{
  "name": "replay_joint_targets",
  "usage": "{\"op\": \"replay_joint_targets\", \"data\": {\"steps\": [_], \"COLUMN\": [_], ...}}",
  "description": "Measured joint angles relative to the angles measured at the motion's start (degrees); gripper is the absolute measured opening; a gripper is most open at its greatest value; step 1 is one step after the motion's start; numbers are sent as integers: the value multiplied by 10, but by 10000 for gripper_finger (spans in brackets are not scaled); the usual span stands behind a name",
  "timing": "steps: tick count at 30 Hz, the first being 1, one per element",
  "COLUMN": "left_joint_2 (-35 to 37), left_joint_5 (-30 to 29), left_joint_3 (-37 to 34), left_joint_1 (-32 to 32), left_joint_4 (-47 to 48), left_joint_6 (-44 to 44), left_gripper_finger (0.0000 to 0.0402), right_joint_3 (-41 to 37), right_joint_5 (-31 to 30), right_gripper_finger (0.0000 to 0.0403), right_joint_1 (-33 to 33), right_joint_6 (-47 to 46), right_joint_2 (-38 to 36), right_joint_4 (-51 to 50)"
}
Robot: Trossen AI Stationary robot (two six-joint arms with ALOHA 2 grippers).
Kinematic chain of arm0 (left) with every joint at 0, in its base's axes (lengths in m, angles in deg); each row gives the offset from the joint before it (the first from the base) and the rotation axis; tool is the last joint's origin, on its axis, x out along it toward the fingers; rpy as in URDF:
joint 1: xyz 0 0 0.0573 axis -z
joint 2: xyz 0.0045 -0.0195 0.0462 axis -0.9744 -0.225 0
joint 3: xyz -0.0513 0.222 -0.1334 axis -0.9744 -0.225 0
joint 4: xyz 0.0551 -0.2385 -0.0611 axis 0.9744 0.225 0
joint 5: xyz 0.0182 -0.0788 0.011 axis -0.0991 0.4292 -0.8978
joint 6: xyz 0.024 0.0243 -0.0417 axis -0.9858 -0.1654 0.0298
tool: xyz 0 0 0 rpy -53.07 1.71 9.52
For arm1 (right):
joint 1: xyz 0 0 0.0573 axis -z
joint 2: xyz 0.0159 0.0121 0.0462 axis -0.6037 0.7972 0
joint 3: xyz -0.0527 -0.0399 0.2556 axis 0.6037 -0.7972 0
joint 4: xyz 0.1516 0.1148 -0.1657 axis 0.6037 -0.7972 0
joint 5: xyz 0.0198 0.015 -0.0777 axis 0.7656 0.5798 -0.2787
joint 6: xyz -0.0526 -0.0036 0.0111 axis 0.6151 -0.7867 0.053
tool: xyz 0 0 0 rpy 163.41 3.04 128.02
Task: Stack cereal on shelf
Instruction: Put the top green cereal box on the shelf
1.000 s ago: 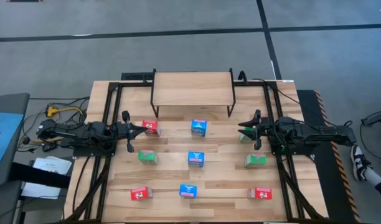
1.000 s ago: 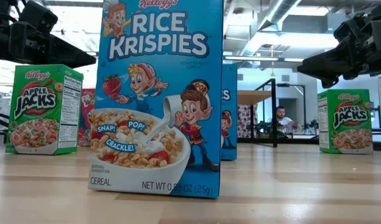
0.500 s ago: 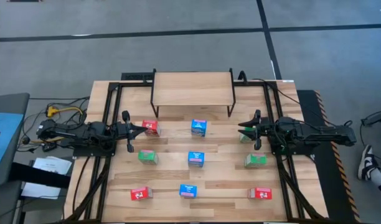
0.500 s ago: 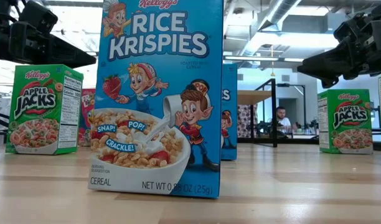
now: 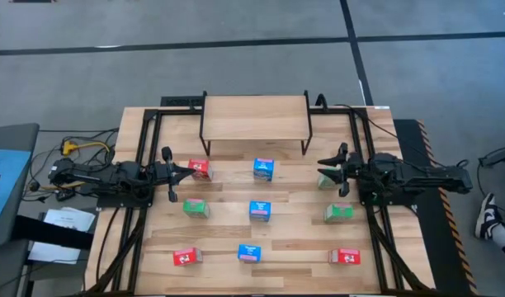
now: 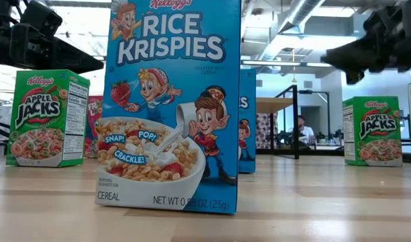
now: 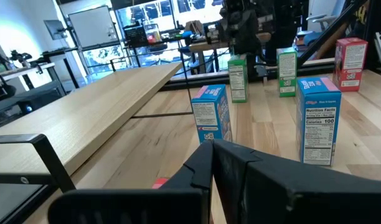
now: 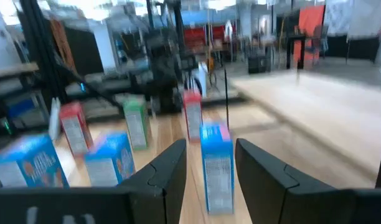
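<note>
No box is on the shelf [image 5: 254, 115] yet; its light wood top is bare, so the stacking is only at its opening step. All nine cereal boxes stand on the bench [image 5: 153, 239] in front of the shelf, in three rows.

The right gripper [image 5: 323, 165] hangs off the shelf's front right corner, its fingers [image 8: 172, 171] set narrowly apart and holding nothing. A green box [image 5: 327, 179] stands just beside and below it in the high view, and looks like its first target. The arm is rising now; stacking that box would call for lowering over it, closing on its sides, then lifting it clear of the shelf's black legs and setting it on top.

The left gripper [image 5: 185, 171] is closed and empty, off the shelf's front left corner, its tip close to a red box [image 5: 200, 168].

In front of the shelf's middle stands a blue box [image 5: 263, 169], with another blue box [image 5: 259, 209] farther out. A second green box [image 5: 338, 212] stands out from the shelf on the right, close to the right arm's path. A blue panel [image 5: 1, 186] and cables [image 5: 75, 148] lie off the bench, far left of the shelf.
</note>
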Motion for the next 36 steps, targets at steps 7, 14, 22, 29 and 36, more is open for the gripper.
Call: {"op": "replay_joint_targets", "data": {"steps": [7, 14, 22, 29, 36], "left_joint_2": [0, 0, 0, 0, 0], "left_joint_5": [0, 0, 0, 0, 0], "left_joint_3": [0, 0, 0, 0, 0], "left_joint_1": [0, 0, 0, 0, 0], "left_joint_4": [0, 0, 0, 0, 0], "left_joint_6": [0, 0, 0, 0, 0], "left_gripper_finger": [0, 0, 0, 0, 0], "right_joint_3": [50, 102, 168, 286, 430], "right_joint_5": [0, 0, -1, -18, -35], "right_gripper_finger": [164, 194, 251, 261, 261], "right_joint_1": [0, 0, 0, 0, 0], "right_joint_6": [1, 21, 76, 117, 106], "right_joint_2": [1, 1, 1, 52, 165], "right_joint_4": [0, -20, -22, -155, -351]}}
